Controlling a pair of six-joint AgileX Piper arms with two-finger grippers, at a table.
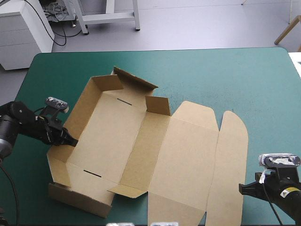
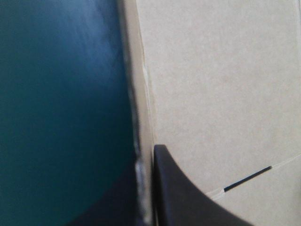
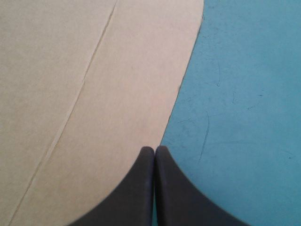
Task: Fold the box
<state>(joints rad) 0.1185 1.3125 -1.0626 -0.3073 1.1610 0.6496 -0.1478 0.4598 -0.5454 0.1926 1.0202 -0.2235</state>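
box (image 1: 141,141): plain brown, no print; crease lines a bit paler
slots (image 1: 124,101): 2 short black dashes on brown
L fingers (image 2: 188,197): black
R fingers (image 3: 136,197): black, matt
cover (image 1: 225,75): teal-green w/ faint thin dark scratches

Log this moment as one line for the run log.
box: partly folded, lid flat | left tool: shut on box's left wall | right tool: shut, at lid's edge

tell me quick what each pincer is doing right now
left pincer: closed on the box, gripping its side wall
right pincer: closed, holding nothing, tip at the box's lid edge
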